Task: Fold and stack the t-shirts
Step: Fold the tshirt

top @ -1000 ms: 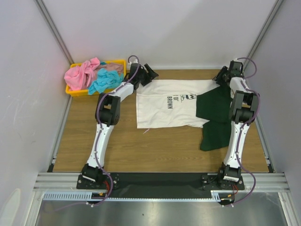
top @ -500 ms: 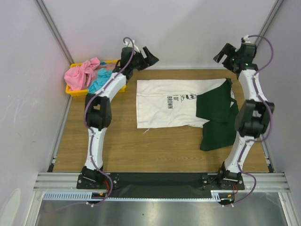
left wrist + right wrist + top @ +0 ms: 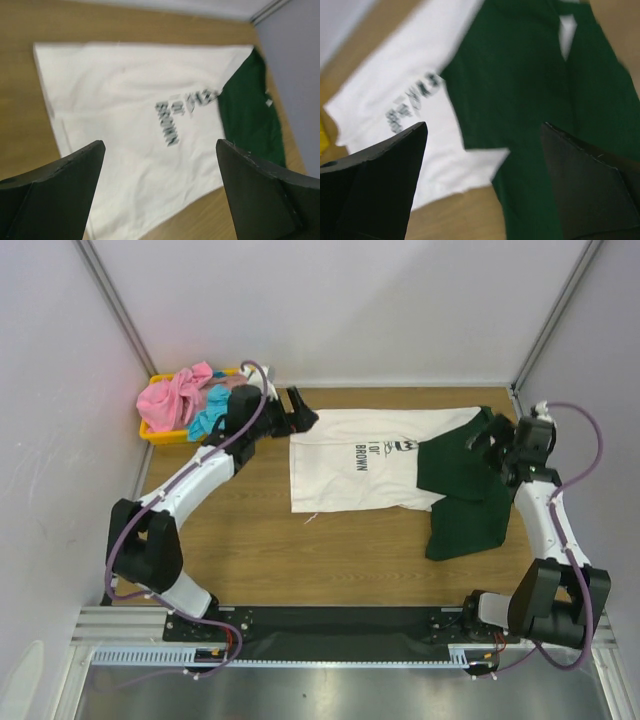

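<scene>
Right now both arms are drawing away from the white cotton t-shirt with dark green sleeves and a black cartoon print [image 3: 355, 472], which is lying flat on the wooden bench [image 3: 300, 560] a little right of the frame's centre. A second ago the two pincers were sitting low at the shirt's far corners. Half a second ago they were lifting high against the back wall. Now they are coming back down and hanging over the cloth without touching it.

The left pincer [image 3: 160, 145] is standing spread wide above the shirt's upper left corner, with nothing between its fingers. The right pincer [image 3: 484, 127] is likewise gaping and empty, hovering over the green sleeve at the right of the frame.

The shirt itself is looking much as it did a second ago, with the hem to the left. One green sleeve is lying in across the white body and the other is trailing towards the lower right. I am reading this as a let-go after a straightening tug, so the folding proper is still waiting. That loose lower sleeve is probably needing attention first.

The crumpled pink cloth shirt [image 3: 172, 397] and the bunched turquoise cloth shirt [image 3: 218, 415] are sitting in the yellow plastic tray [image 3: 152, 433] at the upper left, not yet folded.
</scene>
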`<action>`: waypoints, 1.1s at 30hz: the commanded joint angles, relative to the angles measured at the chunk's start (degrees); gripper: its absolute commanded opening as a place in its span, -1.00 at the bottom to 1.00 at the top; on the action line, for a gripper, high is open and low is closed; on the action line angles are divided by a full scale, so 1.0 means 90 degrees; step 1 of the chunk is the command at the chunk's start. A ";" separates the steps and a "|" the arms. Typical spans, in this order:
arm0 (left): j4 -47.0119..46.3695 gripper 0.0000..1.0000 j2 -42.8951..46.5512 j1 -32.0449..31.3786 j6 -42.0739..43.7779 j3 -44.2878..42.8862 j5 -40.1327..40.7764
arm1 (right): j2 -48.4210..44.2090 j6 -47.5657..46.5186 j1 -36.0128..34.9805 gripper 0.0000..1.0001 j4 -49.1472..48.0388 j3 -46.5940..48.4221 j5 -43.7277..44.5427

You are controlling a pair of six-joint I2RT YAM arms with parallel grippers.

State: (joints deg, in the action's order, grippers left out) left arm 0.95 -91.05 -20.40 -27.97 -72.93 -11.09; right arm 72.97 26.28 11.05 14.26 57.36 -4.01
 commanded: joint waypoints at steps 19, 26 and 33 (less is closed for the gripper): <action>-0.2087 0.91 0.1533 -0.0926 -0.2644 0.4831 0.1995 | -0.1037 0.1103 0.1184 0.99 0.0554 -0.2428 0.0787; -0.2332 0.79 0.0956 -0.1053 -0.2820 0.4763 0.1848 | -0.1310 0.1045 0.1233 1.00 0.0837 -0.2526 0.1119; -0.2430 0.59 0.0605 -0.1131 -0.2908 0.4744 0.1897 | -0.1262 0.1035 0.1292 0.99 0.0828 -0.2779 0.1081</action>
State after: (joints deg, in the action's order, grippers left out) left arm -17.76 -84.47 -30.00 -52.75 -29.69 5.43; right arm 62.26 35.40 22.28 21.63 33.56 4.75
